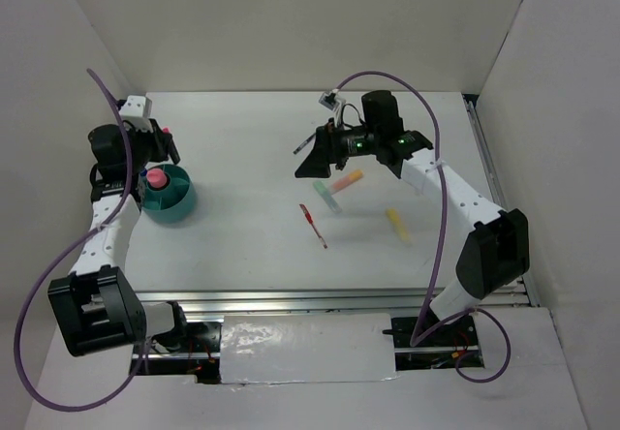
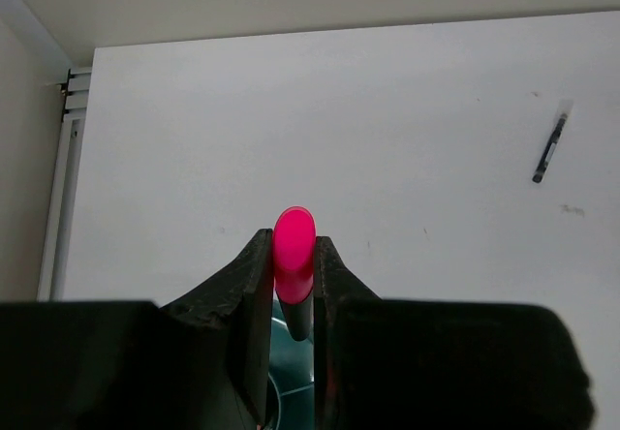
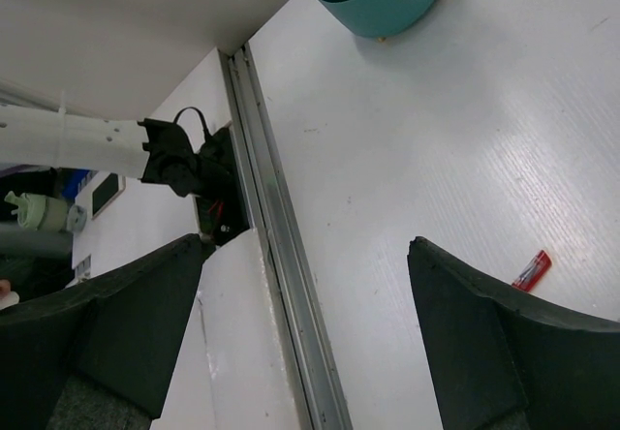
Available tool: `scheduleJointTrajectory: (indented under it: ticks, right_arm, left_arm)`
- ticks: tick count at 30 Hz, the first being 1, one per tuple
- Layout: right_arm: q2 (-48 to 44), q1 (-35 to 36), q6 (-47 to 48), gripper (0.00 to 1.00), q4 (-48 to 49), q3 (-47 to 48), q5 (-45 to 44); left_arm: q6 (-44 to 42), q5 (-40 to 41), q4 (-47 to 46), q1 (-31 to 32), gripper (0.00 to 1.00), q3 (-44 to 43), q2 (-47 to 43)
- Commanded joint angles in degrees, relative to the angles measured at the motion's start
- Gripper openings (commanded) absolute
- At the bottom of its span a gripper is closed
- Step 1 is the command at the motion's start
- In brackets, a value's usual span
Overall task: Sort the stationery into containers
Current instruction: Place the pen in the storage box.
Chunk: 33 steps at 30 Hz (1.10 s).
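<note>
stationery lies loose on the white table (image 1: pixel 242 149): an orange highlighter (image 1: pixel 350 179), a pastel green highlighter (image 1: pixel 327 196), a yellow highlighter (image 1: pixel 397 222) and a thin red pen (image 1: pixel 313 225), all right of centre and well apart from the teal cup (image 1: pixel 184 207) at the left. the left gripper (image 2: pixel 294 285) is clamped on a pink highlighter (image 2: pixel 294 241), held upright over the cup. the right gripper (image 1: pixel 315 164) hangs above the table, jaws spread wide around nothing. plain white walls (image 1: pixel 291 23) close in three sides; a metal rail (image 1: pixel 291 299) runs along the near edge.
</note>
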<state>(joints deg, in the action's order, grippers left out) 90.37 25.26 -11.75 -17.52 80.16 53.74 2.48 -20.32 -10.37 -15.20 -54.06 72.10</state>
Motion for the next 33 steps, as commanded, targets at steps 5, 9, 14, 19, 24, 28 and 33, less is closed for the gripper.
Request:
scheduleJointTrajectory:
  ticks: [5,9,14,19,24,28,33]
  right_arm:
    - [0.1,-0.9,0.0,0.93,2.1,-0.3,0.7]
    - [0.4,-1.3,-0.2,0.93,2.3,-0.4,0.9]
    - [1.1,-1.4,-0.1,0.93,2.2,0.0,0.9]
    - [1.7,-1.7,0.4,0.93,1.9,0.3,-0.8]
    - [2.5,-2.5,1.3,0.93,0.3,1.5,-6.3]
    - [3.4,-3.7,2.9,0.93,-1.5,3.2,-9.8]
    - [4.8,-5.1,5.0,0.94,-4.3,5.6,-13.9]
  left_arm:
    - [-4.6,0.9,-5.8,-0.2,0.00,0.5,3.3]
    - [-5.7,1.1,-5.4,-0.3,0.00,1.5,4.2]
    - [-5.3,2.0,-4.4,-0.3,0.00,2.3,4.7]
    - [-4.9,2.3,-4.7,-0.6,0.09,2.8,5.5]
    - [-4.6,2.5,-3.5,-0.5,0.27,1.9,6.2]
    - [-4.5,2.5,-3.0,-0.7,0.42,1.8,6.0]
    - [-4.9,1.6,-2.3,-0.9,0.62,1.7,4.4]
